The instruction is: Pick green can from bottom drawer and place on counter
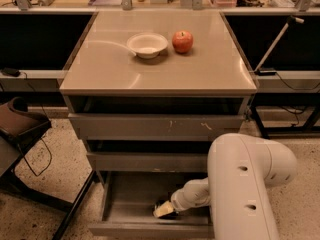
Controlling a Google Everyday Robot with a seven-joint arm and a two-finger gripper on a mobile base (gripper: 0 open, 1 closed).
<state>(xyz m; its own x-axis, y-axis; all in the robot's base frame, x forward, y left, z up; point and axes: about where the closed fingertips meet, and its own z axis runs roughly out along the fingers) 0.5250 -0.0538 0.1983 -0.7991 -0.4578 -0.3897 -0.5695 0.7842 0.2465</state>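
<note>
high front view; end effector bottom-centre

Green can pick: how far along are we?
Done: the bottom drawer stands open and the gripper is down inside it. In hand: the gripper sits against a small dark thing, likely the green can; a grip cannot be confirmed. Left: lift it out and set it on the counter, where just a bowl and an apple show.

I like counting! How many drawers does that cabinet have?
3. The top drawer sits just under the counter, the middle drawer below it, and the bottom drawer is pulled furthest out, with the gripper inside it. None look hidden.
</note>
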